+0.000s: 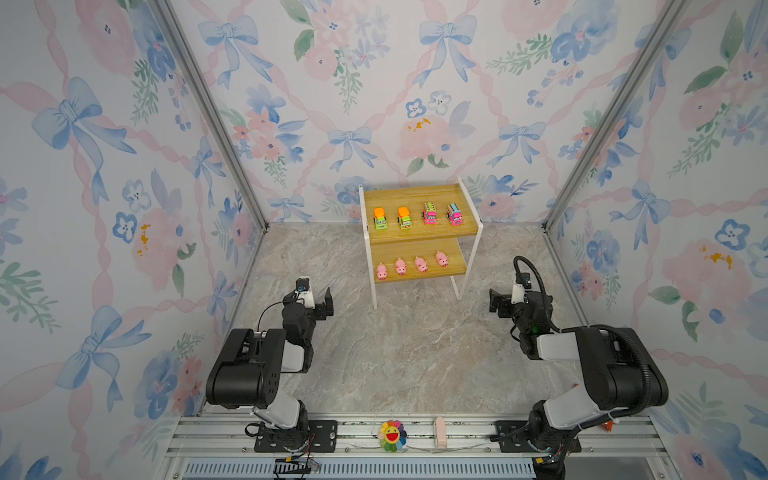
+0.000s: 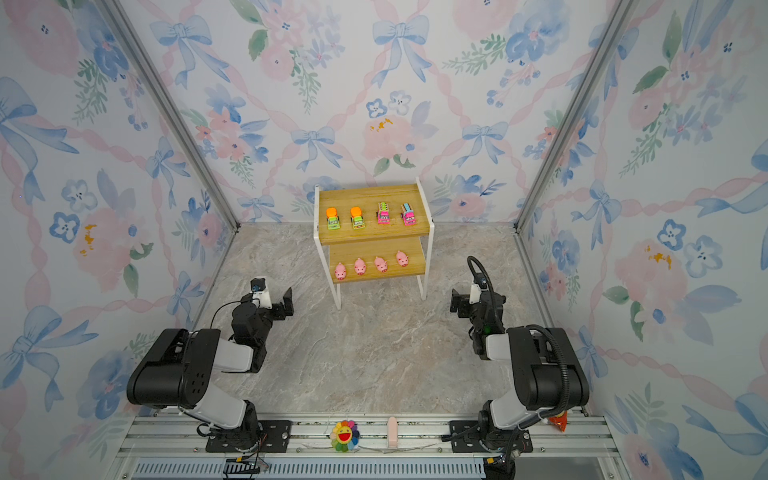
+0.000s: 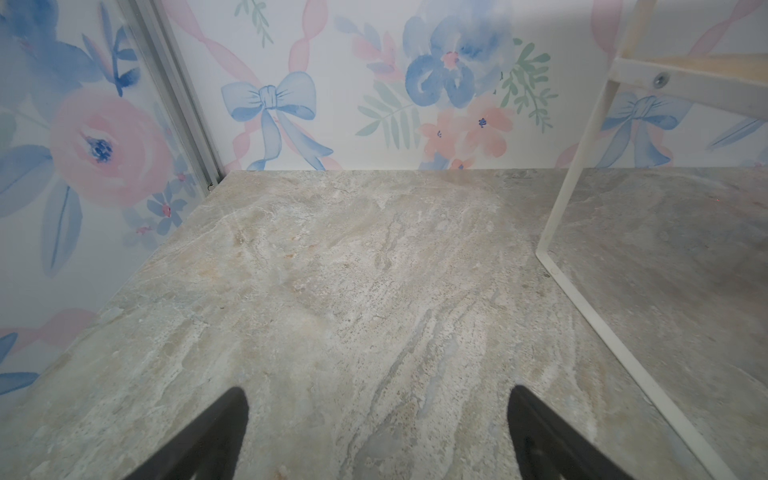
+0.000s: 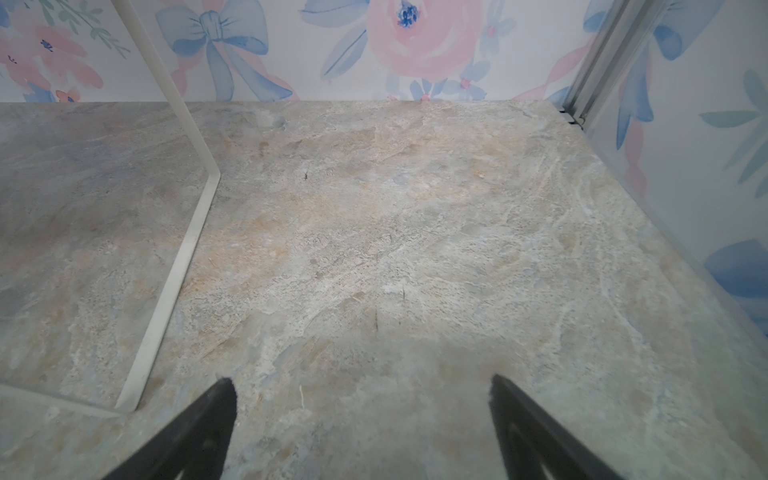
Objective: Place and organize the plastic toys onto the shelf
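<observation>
The shelf (image 1: pixel 415 193) (image 2: pixel 370 193) stands at the back of the stone-look table in both top views. Its upper board carries two orange-topped green trucks (image 1: pixel 380 219) and two pink trucks (image 1: pixel 429 214) in a row. Several pink pigs (image 1: pixel 401 266) (image 2: pixel 360 266) line the lower board. My left gripper (image 1: pixel 326 305) (image 3: pixel 376 395) hovers open and empty over bare table, left of the shelf's white leg (image 3: pixel 573 174). On the shelf's other side, my right gripper (image 1: pixel 496 301) (image 4: pixel 361 382) is open and empty too, beside the white foot bar (image 4: pixel 195 232).
A rainbow flower plush (image 1: pixel 392 434) and a small pink piece (image 1: pixel 439 432) sit on the aluminium rail at the front edge. An orange item (image 2: pixel 557 422) peeks out behind the right arm's base. Floral walls close in the table on three sides.
</observation>
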Controlling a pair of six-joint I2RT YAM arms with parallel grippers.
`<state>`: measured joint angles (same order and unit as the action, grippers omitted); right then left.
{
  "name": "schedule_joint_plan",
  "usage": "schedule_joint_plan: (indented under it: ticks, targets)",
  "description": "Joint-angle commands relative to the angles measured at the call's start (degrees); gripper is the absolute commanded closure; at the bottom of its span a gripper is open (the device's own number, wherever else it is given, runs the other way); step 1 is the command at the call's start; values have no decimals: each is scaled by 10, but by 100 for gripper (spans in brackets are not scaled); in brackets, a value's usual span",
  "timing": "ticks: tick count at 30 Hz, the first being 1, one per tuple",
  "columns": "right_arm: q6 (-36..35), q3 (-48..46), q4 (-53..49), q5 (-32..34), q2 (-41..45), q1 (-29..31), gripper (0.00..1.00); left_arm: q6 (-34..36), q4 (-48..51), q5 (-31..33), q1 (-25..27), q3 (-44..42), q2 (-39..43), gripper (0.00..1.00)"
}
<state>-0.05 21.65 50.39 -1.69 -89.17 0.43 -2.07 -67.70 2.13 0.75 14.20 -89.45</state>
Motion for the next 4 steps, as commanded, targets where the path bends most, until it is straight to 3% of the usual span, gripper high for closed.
schedule_joint_plan:
  ticks: [1, 4]
  targets:
    - [2, 9, 16, 6, 3, 3, 3, 9, -14, -6, 1, -3, -1, 2]
    - [2, 9, 16, 5, 3, 3, 3, 9, -14, -6, 1, -3, -1, 2]
